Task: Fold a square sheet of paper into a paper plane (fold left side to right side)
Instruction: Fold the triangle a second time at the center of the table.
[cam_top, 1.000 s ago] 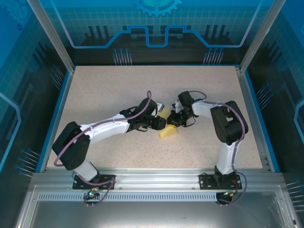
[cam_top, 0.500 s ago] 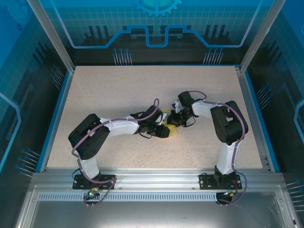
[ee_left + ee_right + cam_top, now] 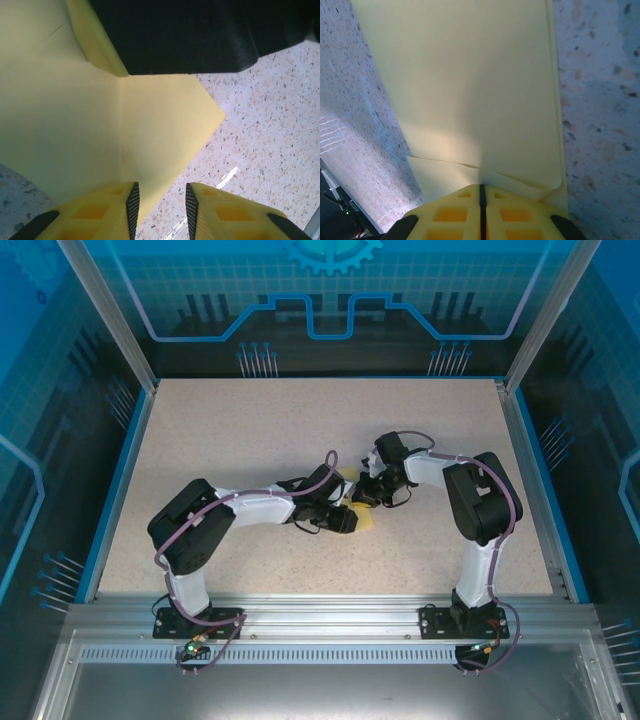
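pale-yellow paper (image 3: 480,85) lies creased near the middle of the speckled table (image 3: 270,125), between the two arms. the right gripper (image 3: 480,197) is clamped tight on one edge, its fingers meeting, with the paper wrinkled just ahead of them and a flap lifted off the surface. the left gripper (image 3: 160,202) hovers low beside a pointed corner, jaws part open and grasping nothing, the paper's edge running under one finger and into the gap.
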Controlling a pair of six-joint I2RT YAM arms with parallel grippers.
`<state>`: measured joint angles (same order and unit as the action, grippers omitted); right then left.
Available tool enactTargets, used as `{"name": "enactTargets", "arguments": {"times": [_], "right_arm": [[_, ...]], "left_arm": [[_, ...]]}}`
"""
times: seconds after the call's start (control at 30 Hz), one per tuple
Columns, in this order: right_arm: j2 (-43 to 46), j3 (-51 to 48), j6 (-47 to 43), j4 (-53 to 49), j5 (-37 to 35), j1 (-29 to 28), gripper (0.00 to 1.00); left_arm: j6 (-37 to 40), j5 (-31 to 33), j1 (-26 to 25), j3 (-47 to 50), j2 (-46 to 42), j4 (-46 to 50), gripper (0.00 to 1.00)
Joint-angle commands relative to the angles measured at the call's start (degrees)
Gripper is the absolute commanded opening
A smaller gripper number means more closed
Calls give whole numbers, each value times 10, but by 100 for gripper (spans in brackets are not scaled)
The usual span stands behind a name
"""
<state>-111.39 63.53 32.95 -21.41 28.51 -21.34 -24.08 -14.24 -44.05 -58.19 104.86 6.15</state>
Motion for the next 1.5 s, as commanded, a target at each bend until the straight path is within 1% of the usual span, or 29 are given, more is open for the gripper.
{"name": "enactTargets", "arguments": {"times": [0.0, 0.2, 0.4, 0.67, 0.83, 0.93, 1.1, 1.2, 1.27, 1.47], "right_arm": [[-21, -9, -10, -38, -35, -5, 9], [-21, -7, -12, -41, -34, -6, 9], [-21, -6, -13, -44, -36, -5, 9], [-23, -3, -14, -47, -36, -5, 9], [-23, -4, -15, -46, -35, -5, 9], [-23, -5, -15, -46, -33, -5, 9], [-19, -6, -13, -43, -30, -6, 9], [-18, -5, -13, -43, -29, -5, 9], [-18, -5, -13, -43, -29, -5, 9], [-17, -8, -13, -42, -27, -5, 9]], "left_arm": [[-6, -5, -6, 15, 16, 19, 34], [-3, 1, -12, 24, 23, 29, 33], [-4, 1, -23, 45, 9, 37, 32], [-30, 7, -50, 114, -43, 18, 31], [-47, 22, -50, 142, -84, 18, 31], [-50, 23, -39, 138, -120, 22, 31], [-56, -10, 15, 118, -170, -1, 32], [-45, -24, 29, 83, -150, -3, 32], [-36, -36, 29, 55, -120, 1, 34], [-39, -76, 29, 15, -35, -34, 35]]}}
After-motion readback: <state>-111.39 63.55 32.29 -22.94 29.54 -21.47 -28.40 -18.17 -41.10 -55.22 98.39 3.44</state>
